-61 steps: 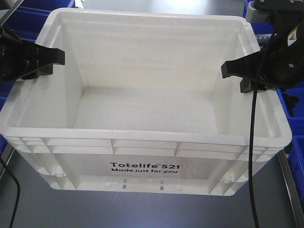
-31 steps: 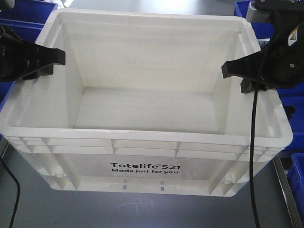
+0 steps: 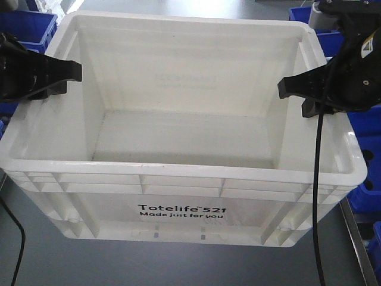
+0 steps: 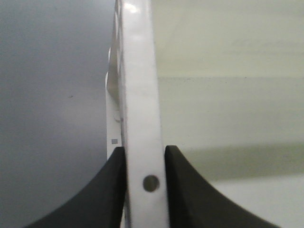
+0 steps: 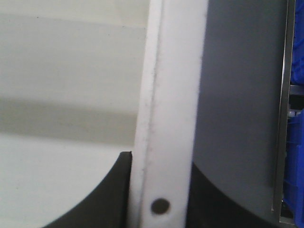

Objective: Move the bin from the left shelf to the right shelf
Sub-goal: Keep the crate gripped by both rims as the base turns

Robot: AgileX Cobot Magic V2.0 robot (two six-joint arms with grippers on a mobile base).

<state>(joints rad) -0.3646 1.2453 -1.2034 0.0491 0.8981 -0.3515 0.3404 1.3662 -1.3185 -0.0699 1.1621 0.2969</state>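
Clamping opposite rims of the bin (image 3: pixel 238 211), the left gripper (image 3: pixel 66 80) at frame left and right gripper (image 3: pixel 294 98) at frame right hold it centred between them.

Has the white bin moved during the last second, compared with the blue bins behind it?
Yes. The white bin has shifted to the right relative to the blue bins behind it.

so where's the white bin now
Centre of the front view: the white bin, side rims gripped by left hand and right hand, blue bins either side.
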